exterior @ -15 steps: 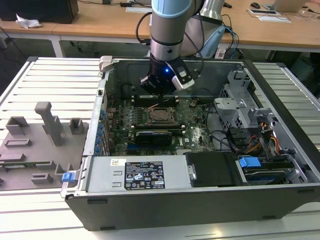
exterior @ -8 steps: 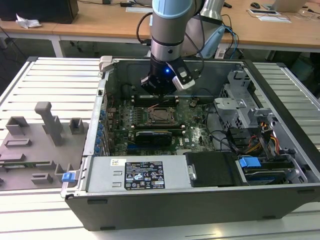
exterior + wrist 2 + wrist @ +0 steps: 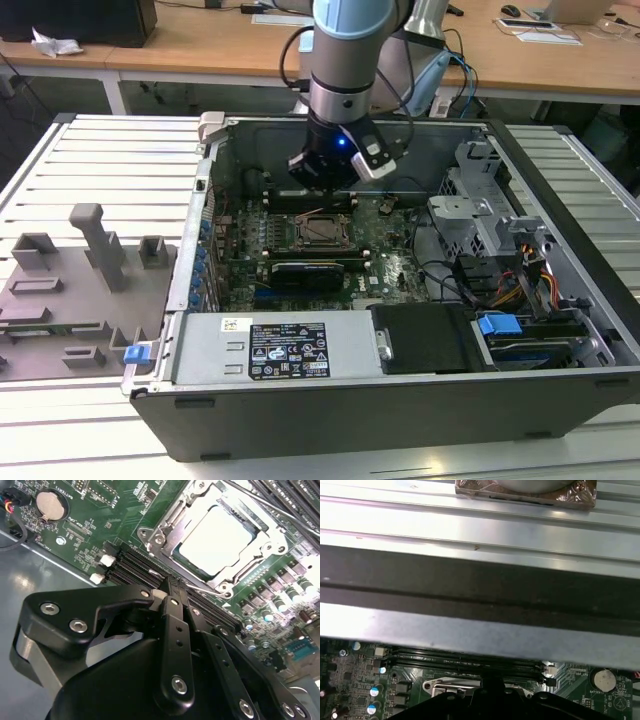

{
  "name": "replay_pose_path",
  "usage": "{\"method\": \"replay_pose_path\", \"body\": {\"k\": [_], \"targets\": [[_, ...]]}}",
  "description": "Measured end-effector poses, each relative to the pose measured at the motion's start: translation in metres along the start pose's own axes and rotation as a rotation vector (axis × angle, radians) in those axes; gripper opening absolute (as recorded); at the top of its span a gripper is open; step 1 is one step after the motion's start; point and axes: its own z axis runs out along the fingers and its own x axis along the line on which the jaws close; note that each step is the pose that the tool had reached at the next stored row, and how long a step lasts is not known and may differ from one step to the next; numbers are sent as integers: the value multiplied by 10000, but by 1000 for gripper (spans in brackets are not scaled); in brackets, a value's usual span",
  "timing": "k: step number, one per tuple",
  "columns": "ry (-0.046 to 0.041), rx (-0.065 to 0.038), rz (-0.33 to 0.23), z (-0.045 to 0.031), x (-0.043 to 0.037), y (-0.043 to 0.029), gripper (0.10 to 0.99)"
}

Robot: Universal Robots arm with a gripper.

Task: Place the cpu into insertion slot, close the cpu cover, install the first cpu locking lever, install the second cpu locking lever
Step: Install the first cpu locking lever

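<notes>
Gripper (image 3: 172, 587) — fingers pressed together, pinching nothing — hangs just beside the insertion slot (image 3: 215, 540), where the cpu (image 3: 215, 540) sits under its cover.

Cpu (image 3: 215, 540) top pale smooth metal; pincer (image 3: 172, 591) matt black.

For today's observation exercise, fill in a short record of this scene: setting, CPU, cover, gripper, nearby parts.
Setting: open computer case on a slatted metal table, green motherboard inside.
CPU: cpu with pale metal top sits in the insertion slot.
Cover: cpu cover lies flat around the chip.
Gripper: gripper shut, fingertips by a thin wire lever at the socket's edge; contact unclear.
Nearby parts: black memory slots beside the socket, coin cell battery further off.
</notes>
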Motion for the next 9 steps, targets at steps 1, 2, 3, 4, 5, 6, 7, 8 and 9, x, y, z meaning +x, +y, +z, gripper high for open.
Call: {"method": "replay_pose_path", "body": {"k": [1, 2, 3, 4, 5, 6, 7, 8, 9], "targets": [[-1, -1, 0, 4, -7, 2, 106], [0, -1, 0, 7, -13, 2, 106], [0, 0, 0, 12, -18, 2, 106], [0, 0, 0, 17, -20, 1, 106], [0, 1, 0, 25, -23, 0, 106], [0, 0, 0, 35, -29, -2, 106], [0, 0, 0, 50, -39, -5, 106], [0, 0, 1, 58, -43, -6, 106], [0, 0, 0, 69, -46, -8, 106]]}}
